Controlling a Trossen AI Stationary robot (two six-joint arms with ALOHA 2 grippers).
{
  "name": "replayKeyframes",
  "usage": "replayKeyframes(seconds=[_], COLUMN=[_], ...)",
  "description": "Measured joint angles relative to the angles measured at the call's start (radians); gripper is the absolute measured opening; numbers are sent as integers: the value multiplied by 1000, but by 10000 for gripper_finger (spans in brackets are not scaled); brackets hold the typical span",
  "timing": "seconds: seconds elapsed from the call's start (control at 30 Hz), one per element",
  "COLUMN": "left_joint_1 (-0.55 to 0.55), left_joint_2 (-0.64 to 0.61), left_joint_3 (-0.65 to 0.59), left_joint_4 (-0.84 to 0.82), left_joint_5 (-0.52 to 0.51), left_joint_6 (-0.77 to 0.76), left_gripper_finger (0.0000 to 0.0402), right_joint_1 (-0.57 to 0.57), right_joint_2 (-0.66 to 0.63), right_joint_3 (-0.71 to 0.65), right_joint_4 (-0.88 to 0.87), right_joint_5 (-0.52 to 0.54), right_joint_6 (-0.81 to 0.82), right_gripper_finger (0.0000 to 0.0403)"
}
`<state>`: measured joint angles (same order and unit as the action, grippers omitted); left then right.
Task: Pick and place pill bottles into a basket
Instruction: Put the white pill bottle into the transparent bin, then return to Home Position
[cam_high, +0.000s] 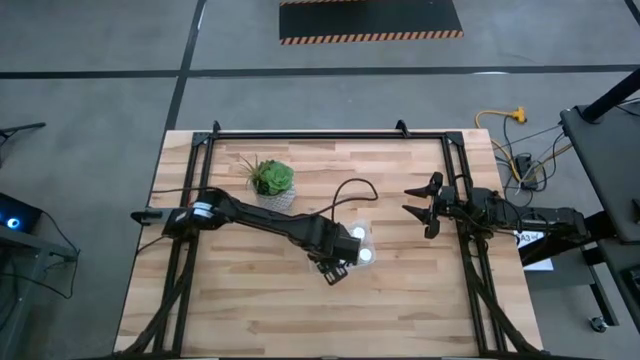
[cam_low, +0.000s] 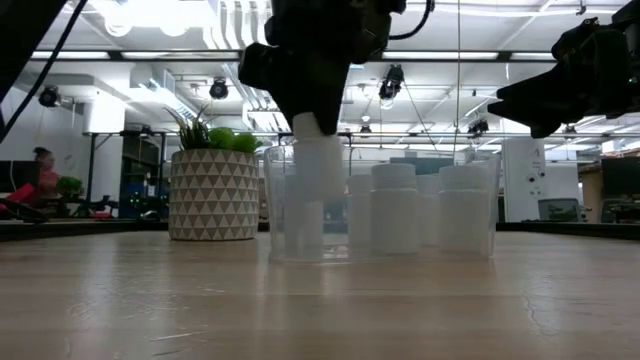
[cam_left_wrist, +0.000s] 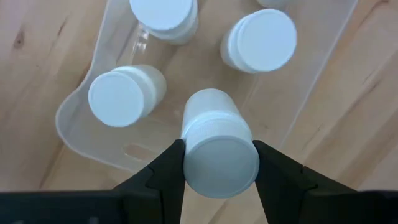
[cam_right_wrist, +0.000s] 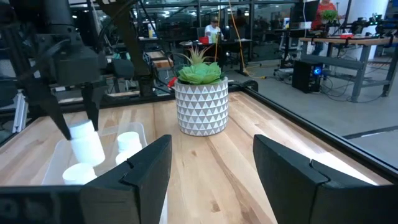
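Pill bottles fill your basket (cam_left_wrist: 87, 134): several stand upright inside, and your left hand (cam_left_wrist: 219, 163) pinches one more pill bottle (cam_left_wrist: 217, 146) by its cap, hanging inside the basket. Your right hand (cam_high: 425, 208) hovers open and empty, well apart. A potted plant (cam_high: 272, 181) stands near the basket on the table (cam_high: 400, 290).

Stood on a grey concrete floor (cam_high: 90, 40) crossed by dark seams, with a black mat (cam_high: 368, 18) edged in yellow-and-black hazard stripes beyond the far side. Was built of pale wooden planks, the table (cam_high: 400, 300), framed in black rails. Trailed yellow and black cables (cam_high: 510, 135) near its right corner. Opened behind onto a large workshop: rows of bright ceiling lights (cam_low: 150, 15), workbenches (cam_right_wrist: 336, 43), a seated person (cam_right_wrist: 214, 28) far off.
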<state>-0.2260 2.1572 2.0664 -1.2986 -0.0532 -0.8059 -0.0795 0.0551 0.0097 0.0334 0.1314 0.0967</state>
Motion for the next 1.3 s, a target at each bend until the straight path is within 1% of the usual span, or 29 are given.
replayKeyframes(seconds=[0.2, 0.37, 0.6, 0.83, 1.0, 1.13, 1.2, 1.3], left_joint_1=[-3, -4, -4, -4, -4, -6, -7, -14], left_joint_2=[-2, -1, 4, 4, 4, -2, -20, -64], left_joint_3=[-59, -107, -136, -154, -143, -112, -103, -100], left_joint_4=[80, 93, 101, 119, 119, 123, 146, 223], left_joint_5=[0, 27, 44, 66, 70, 68, 55, 18], left_joint_6=[-15, -27, -27, -28, -27, -17, 17, 132], left_gripper_finger=[143, 143, 144, 197, 205, 205, 206, 206], right_joint_1=[0, 0, 0, 0, 0, 0, 0, 1], right_joint_2=[0, 0, 0, 0, 0, 0, 0, 0], right_joint_3=[0, 0, 0, 0, 0, 0, 0, 0], right_joint_4=[0, 0, 0, 0, 0, 0, 0, 0], right_joint_5=[0, 0, 0, 0, 0, 0, 0, 0], right_joint_6=[0, 0, 0, 0, 0, 0, 0, 0], right_gripper_finger=[215, 215, 215, 215, 215, 215, 215, 215])
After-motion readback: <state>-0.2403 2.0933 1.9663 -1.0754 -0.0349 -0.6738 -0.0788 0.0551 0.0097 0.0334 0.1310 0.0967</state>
